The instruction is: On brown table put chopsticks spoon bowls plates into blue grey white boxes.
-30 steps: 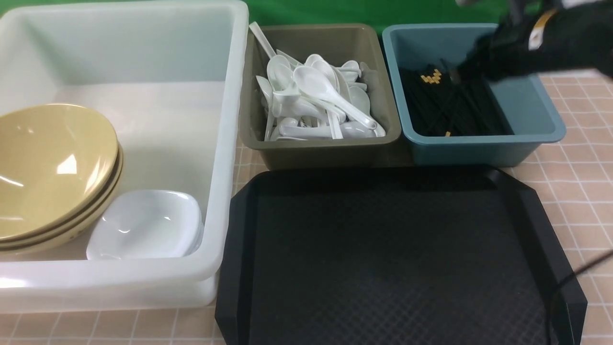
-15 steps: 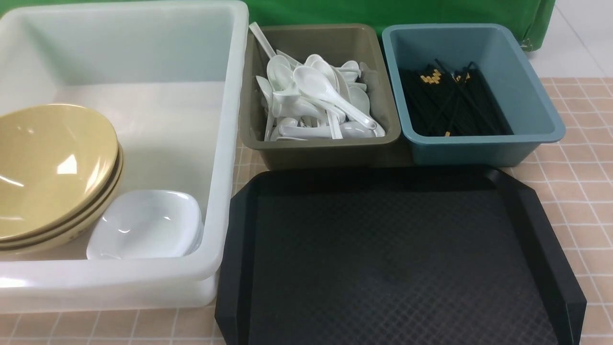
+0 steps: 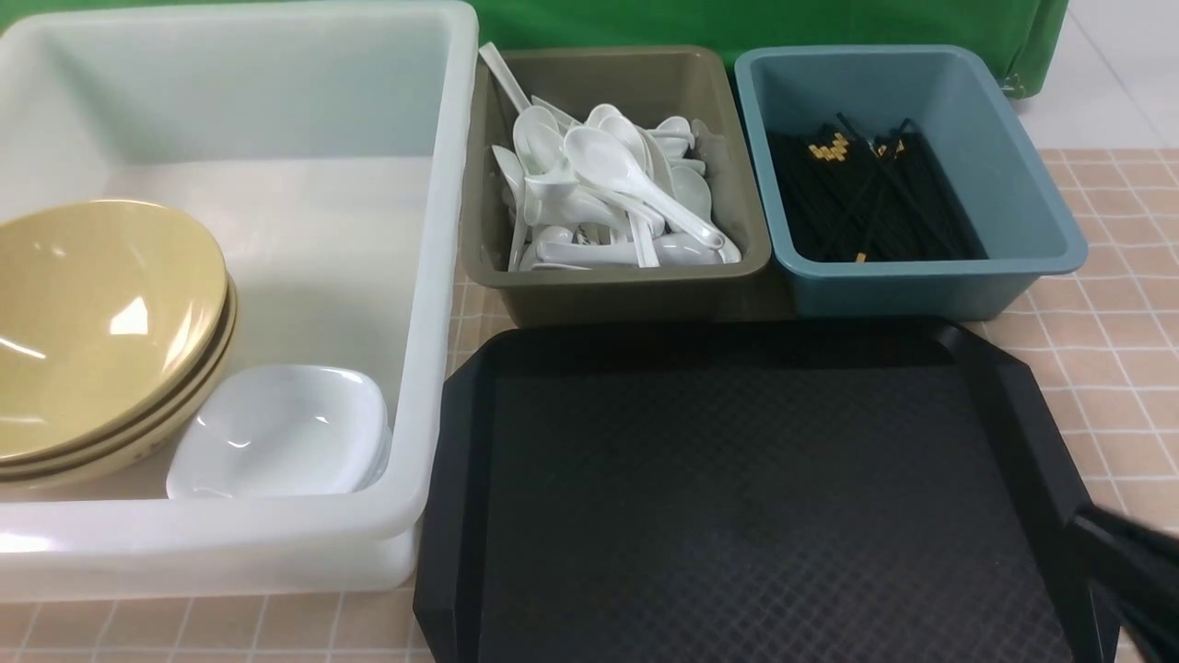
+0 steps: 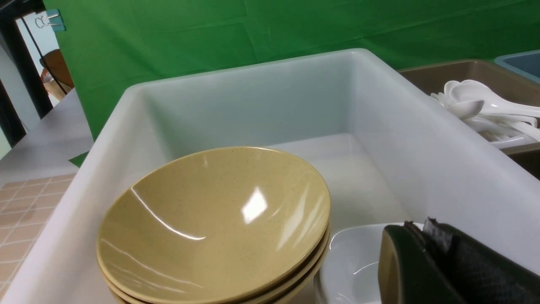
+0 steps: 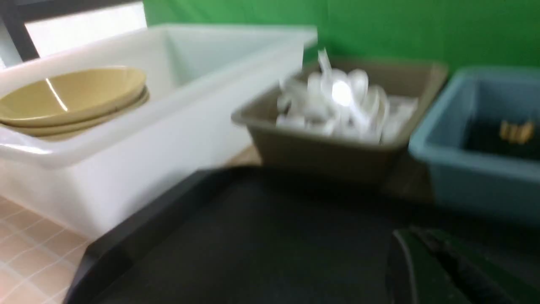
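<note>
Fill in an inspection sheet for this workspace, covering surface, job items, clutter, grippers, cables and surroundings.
Surface: brown table, pale grid lines, bearing a black tray with nothing seen on it.
Job items: tan bowls stacked at a tilt beside white plates in the white box; spoons heaped in the grey box; chopsticks in the blue box.
Clutter: nothing seen.
Grippers: left shut, nothing seen held; right shut, nothing seen held.
Cables: nothing seen on the table.
Surroundings: green cloth behind the boxes.
</note>
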